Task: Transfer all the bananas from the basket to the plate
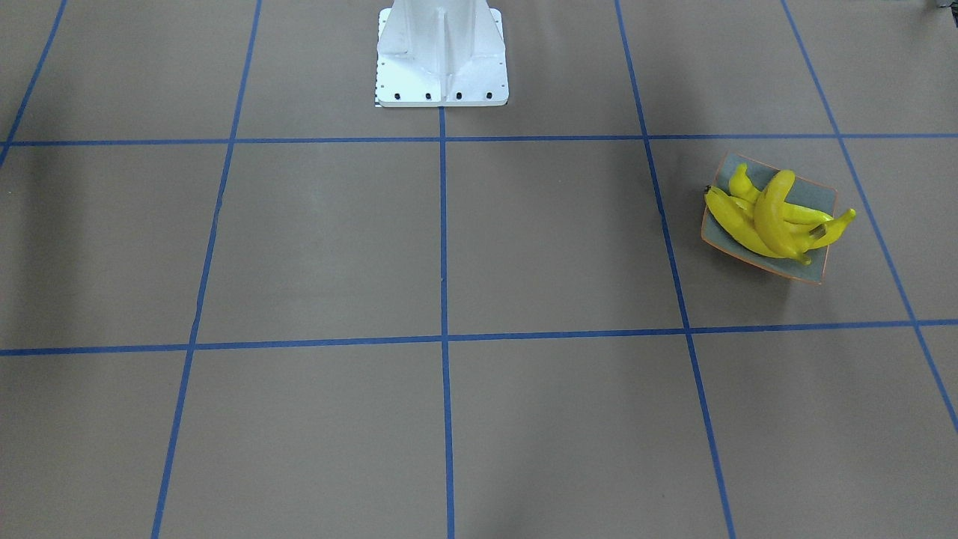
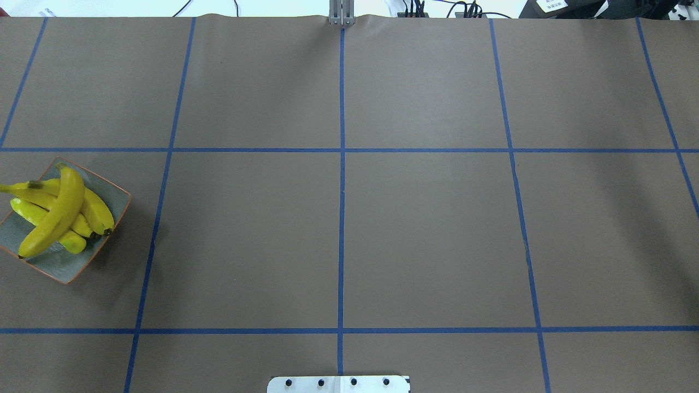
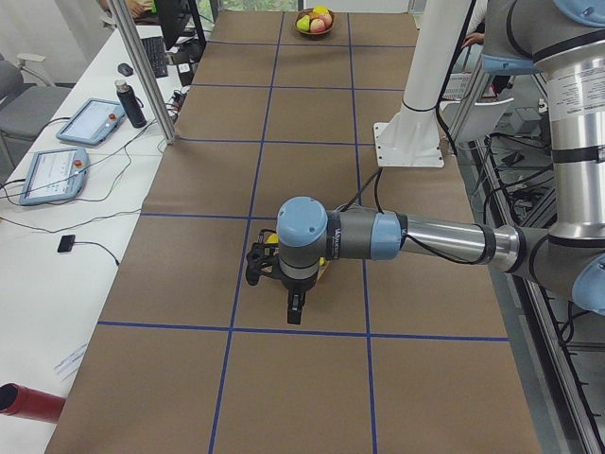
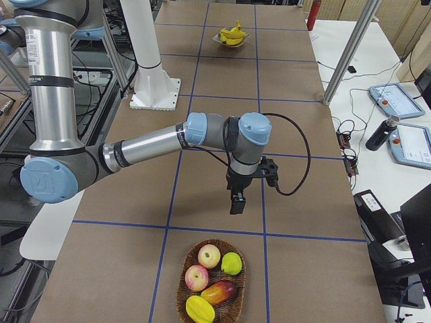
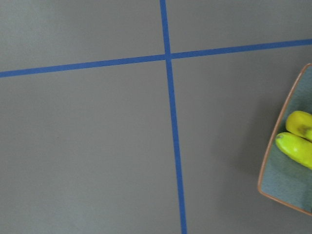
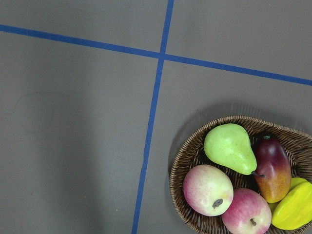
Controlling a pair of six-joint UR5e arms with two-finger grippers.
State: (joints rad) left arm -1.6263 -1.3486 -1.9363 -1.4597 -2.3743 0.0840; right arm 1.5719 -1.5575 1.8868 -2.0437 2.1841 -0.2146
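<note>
Several yellow bananas [image 2: 54, 213] lie piled on the square grey-green plate [image 2: 71, 265] with an orange rim, at the table's left end. They also show in the front view [image 1: 771, 221] on the plate [image 1: 816, 193], and at the right edge of the left wrist view [image 5: 298, 141]. The wicker basket [image 6: 187, 161] at the right end holds a pear, two apples, a mango and a star fruit, with no banana in sight. My left gripper [image 3: 295, 310] hangs above the table beside the plate. My right gripper [image 4: 236, 200] hangs a little before the basket [image 4: 185, 269]. I cannot tell whether either gripper is open or shut.
The robot's white base [image 1: 441, 60] stands at the table's middle edge. Blue tape lines [image 2: 342, 218] divide the brown table into squares. Tablets, a bottle and cables lie on the side benches [image 4: 404, 128] beyond the table.
</note>
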